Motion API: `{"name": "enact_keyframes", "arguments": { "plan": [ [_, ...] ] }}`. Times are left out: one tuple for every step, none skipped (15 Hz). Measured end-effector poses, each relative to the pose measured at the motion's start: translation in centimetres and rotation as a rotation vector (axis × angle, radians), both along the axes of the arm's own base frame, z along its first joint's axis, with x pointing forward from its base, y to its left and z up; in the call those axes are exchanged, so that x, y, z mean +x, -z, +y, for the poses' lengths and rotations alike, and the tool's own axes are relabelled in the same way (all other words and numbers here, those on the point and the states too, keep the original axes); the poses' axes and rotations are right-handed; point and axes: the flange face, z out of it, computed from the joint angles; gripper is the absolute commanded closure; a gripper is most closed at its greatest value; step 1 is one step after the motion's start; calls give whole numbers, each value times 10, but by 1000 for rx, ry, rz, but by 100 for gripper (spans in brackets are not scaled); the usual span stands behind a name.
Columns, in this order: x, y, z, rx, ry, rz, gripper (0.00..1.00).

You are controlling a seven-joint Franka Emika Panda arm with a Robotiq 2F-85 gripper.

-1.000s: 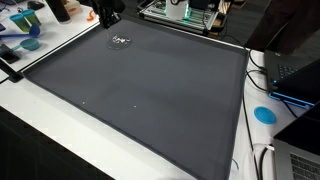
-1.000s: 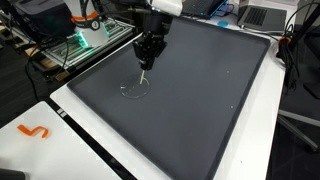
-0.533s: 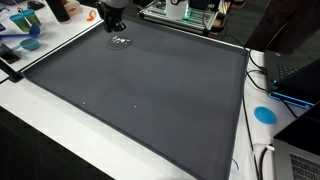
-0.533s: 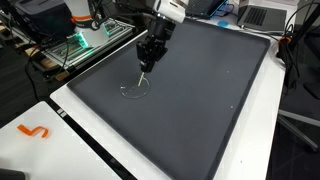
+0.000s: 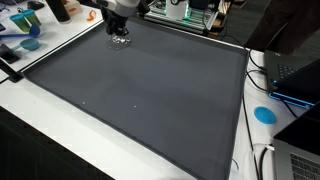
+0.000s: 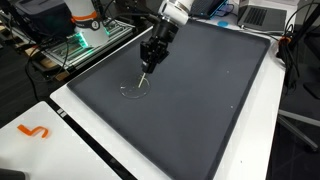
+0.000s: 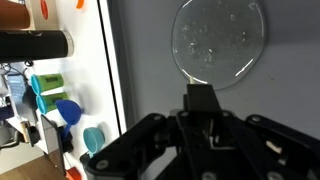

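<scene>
A clear round dish (image 7: 220,38) lies flat on the dark grey mat (image 5: 150,90), near the mat's far corner in both exterior views (image 5: 121,41) (image 6: 134,88). My gripper (image 7: 203,98) hangs just above the mat beside the dish, tilted, with its tips close to the dish's rim (image 6: 147,68) (image 5: 118,32). The fingers (image 7: 203,102) read as one dark block pressed together, so the gripper looks shut. I can make out a thin pale stick held between them.
Coloured cups and bowls (image 5: 28,32) (image 7: 65,110) and a dark bottle (image 5: 60,10) (image 7: 35,44) stand on the white table beyond the mat's edge. A laptop (image 5: 295,75) and a blue disc (image 5: 264,114) sit on another side. An orange item (image 6: 33,131) lies near a corner.
The arm has swung and tilted, carrying the gripper closer over the clear dish. The dish has not moved.
</scene>
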Motion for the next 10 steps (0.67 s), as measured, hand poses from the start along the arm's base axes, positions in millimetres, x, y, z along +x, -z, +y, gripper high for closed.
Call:
{"name": "enact_keyframes", "arguments": {
  "plan": [
    [0,1,2,-9,-2,1,96],
    [-1,2,5,-17,-2,2,96],
    [-1,3,7,-24,-4,6,96],
    [-2,3,9,-30,-8,11,96],
    [-2,4,11,-35,-12,15,96],
    [-3,4,13,-37,-16,19,96],
    [-3,5,15,-37,-20,21,96],
    [-3,5,17,-37,-24,22,96],
    [-3,5,18,-36,-27,23,96],
    [-3,5,19,-35,-30,23,96]
  ]
}}
